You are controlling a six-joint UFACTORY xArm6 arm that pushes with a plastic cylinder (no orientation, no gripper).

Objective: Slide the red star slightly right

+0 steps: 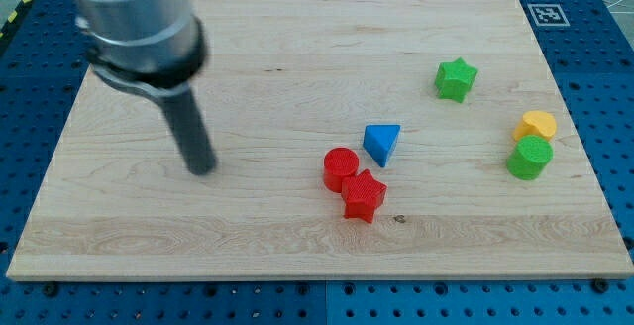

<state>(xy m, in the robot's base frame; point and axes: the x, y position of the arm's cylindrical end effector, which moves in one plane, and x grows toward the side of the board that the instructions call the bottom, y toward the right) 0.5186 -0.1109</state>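
At nine o'clock on the worktop: my tip (pixel 202 169) rests on bare wood, well apart from every block.
Fingers: none on this rig, only a straight dark rod, so nothing is grasped, clenched or released.
Worktop: a pale wooden board (pixel 248 57) lying on a blue perforated base.
Red star: the red star (pixel 364 195) sits just below centre, towards six o'clock, at about three o'clock from my tip with open wood between us.
Red cylinder: the red cylinder (pixel 340 167) lies at ten o'clock of the star, touching it or very nearly.
Blue block: the blue triangular block (pixel 381 143) stands at twelve o'clock of the star, near but apart.
Green star: the green star (pixel 456 78) is at two o'clock of the board, well clear.
Far pair: the yellow block (pixel 537 125) and the green cylinder (pixel 530 158) sit together at three o'clock.
Progress: judging by the gap, no contact is made and the push looks not yet begun.
What is left: reach the star's nine o'clock side, passing under the cylinder, then nudge it gently towards three o'clock.
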